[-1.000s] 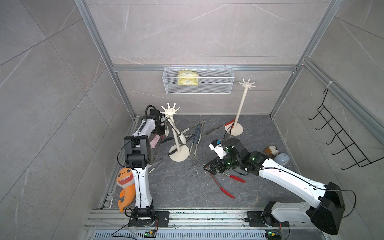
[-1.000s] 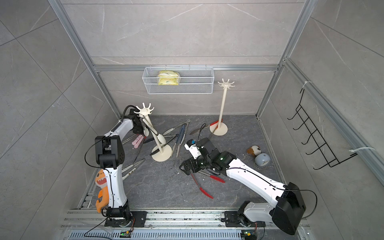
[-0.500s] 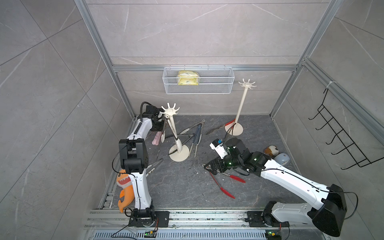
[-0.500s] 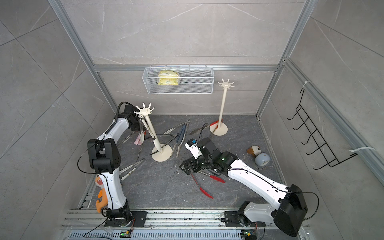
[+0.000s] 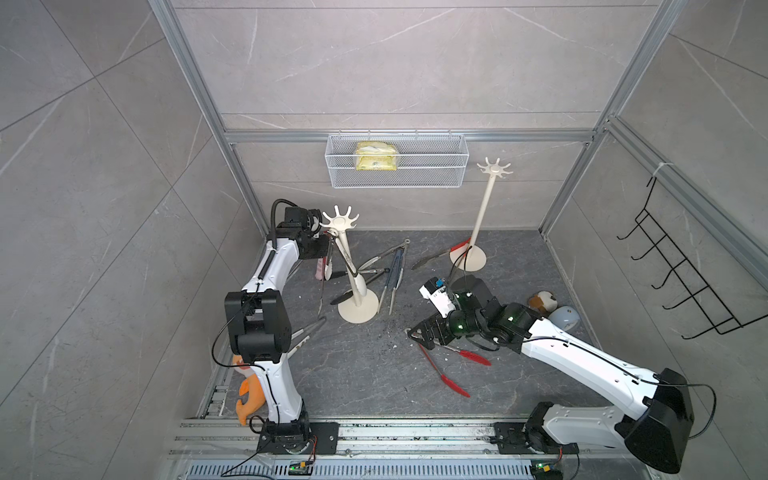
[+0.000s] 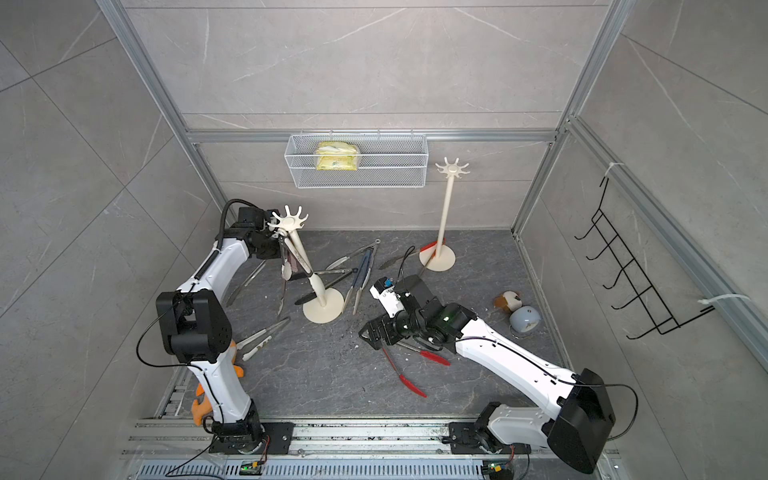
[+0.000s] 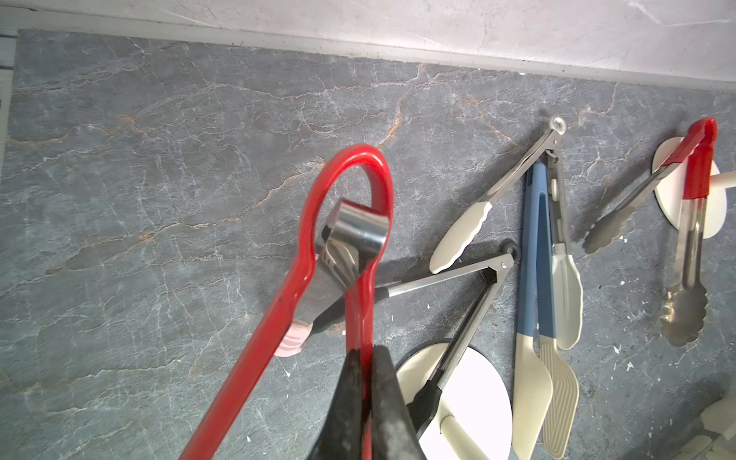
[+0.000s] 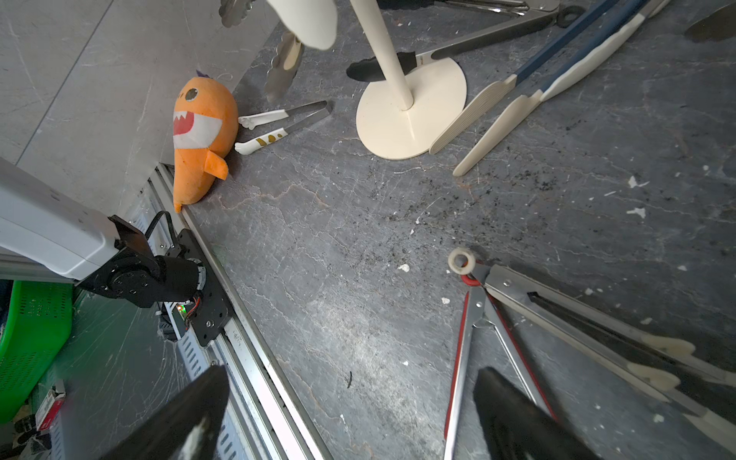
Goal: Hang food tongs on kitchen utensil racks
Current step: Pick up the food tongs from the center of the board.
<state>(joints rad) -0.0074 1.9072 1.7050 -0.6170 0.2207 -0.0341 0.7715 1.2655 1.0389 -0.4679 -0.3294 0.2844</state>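
— Two cream utensil racks stand on the desk (image 5: 365, 374): the near rack (image 5: 358, 311) by the left arm and the far rack (image 5: 482, 212) at the back. Where are the food tongs?
— Most lie loose on the desk between the racks, like the blue-handled tongs (image 5: 394, 270). The red-handled tongs (image 7: 354, 153) hang beside the near rack's head from the left gripper (image 7: 366, 358). Its fingers are pinched tight on one red arm, below the loop. Whether the loop is over a prong, I cannot tell.
— And the right gripper (image 8: 352, 372)?
— Its fingers are spread wide and hold nothing, well above the red-tipped tongs (image 5: 473, 357) lying on the desk.
— How would those handle?
— Light, I'd judge. Each arm looks stiff, the hinge springy, and the bare steel slippery. I'd grip both arms close behind the end ring (image 8: 451, 263), leaving that ring free for a prong.
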